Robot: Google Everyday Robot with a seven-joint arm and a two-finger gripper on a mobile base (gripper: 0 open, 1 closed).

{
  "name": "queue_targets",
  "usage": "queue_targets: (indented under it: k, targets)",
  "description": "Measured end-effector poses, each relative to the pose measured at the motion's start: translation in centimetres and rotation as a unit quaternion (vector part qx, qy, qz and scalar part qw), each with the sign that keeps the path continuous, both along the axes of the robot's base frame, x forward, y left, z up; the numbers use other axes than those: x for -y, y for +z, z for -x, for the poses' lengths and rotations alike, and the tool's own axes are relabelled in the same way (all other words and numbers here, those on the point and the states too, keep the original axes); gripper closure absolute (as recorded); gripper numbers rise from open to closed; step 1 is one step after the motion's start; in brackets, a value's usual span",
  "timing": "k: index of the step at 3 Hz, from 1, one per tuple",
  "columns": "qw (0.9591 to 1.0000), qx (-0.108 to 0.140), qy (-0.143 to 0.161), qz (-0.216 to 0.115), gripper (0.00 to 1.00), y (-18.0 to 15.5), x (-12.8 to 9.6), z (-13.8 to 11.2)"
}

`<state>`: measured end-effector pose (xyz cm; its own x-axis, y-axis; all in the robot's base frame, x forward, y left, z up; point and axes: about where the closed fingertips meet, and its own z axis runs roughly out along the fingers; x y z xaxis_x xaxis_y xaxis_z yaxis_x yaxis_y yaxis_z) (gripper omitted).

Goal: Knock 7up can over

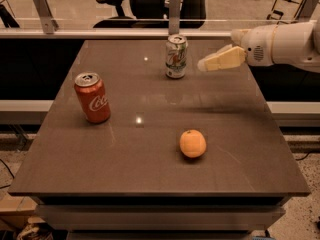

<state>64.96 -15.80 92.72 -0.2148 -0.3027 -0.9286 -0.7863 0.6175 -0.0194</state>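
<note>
The 7up can (176,56) stands upright at the far middle of the dark table (150,154). It is silver-white with green lettering and a silver top. My gripper (204,65) comes in from the right on a white arm, at about the can's height. Its cream fingertips point left and sit a short way to the right of the can, apart from it.
A red Coca-Cola can (93,97) stands upright at the left. An orange (193,143) lies at the front middle. A metal rail (125,33) with posts runs along the table's far edge, with office chairs behind it.
</note>
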Motion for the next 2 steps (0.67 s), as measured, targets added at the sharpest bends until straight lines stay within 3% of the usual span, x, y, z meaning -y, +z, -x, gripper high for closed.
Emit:
queue_targets:
  k: [1,2]
  targets:
    - [0.9983,0.025,0.024,-0.047,0.00,-0.5,-2.3,-0.6]
    - [0.9956,0.040,0.043,-0.073,0.00,-1.2,-4.3,-1.3]
